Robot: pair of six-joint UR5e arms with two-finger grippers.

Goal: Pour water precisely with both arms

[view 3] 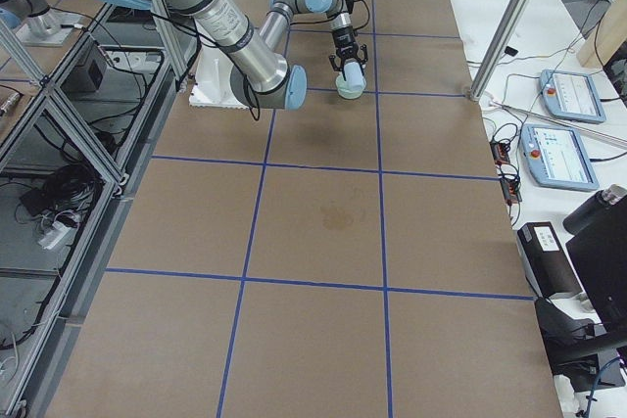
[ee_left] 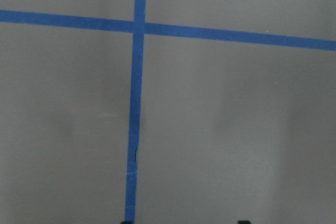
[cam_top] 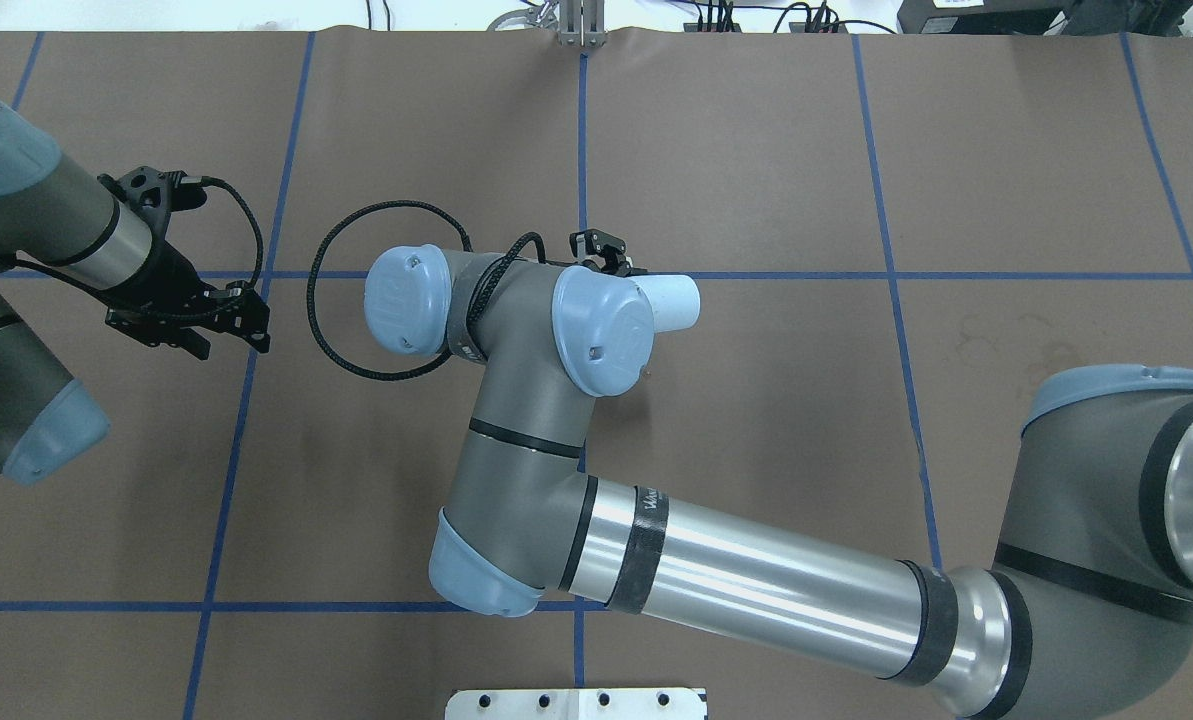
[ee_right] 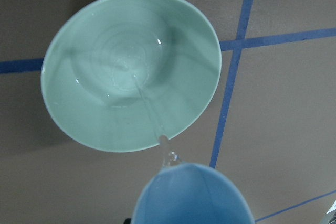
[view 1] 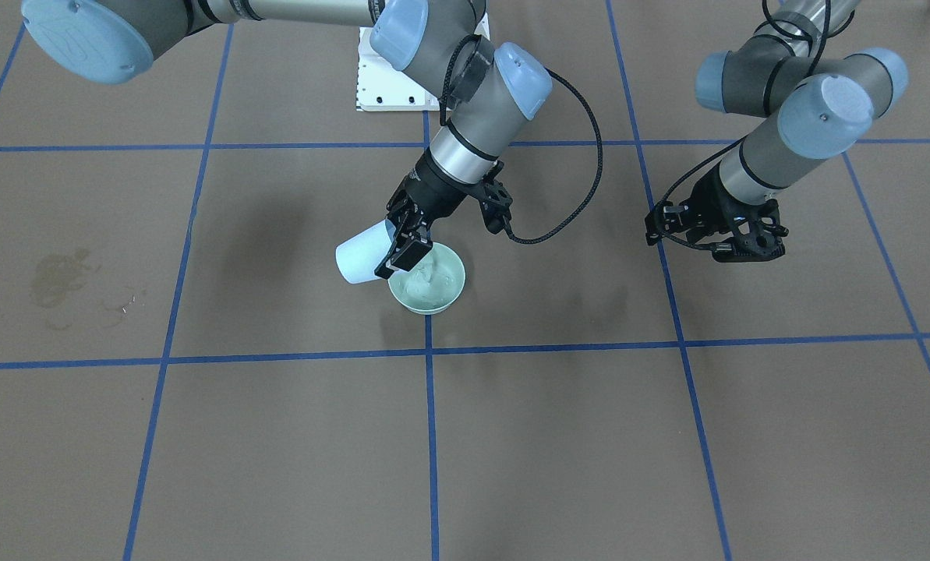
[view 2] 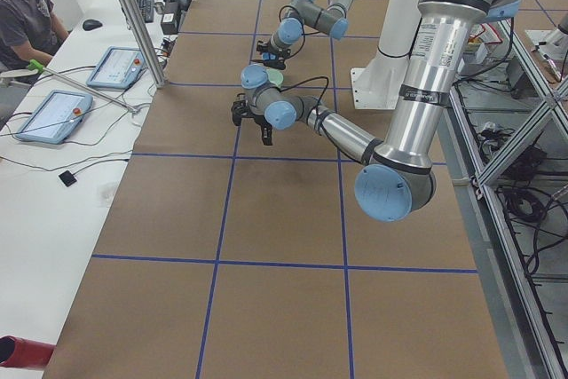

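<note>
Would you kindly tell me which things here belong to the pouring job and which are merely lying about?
Job: right gripper, blue cup, water, green bowl, left gripper (idle).
Lying about: table stain, tablets.

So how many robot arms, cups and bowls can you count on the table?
Robot arms: 2 (right arm, left arm)
Blue cup: 1
Green bowl: 1
Total: 4
</note>
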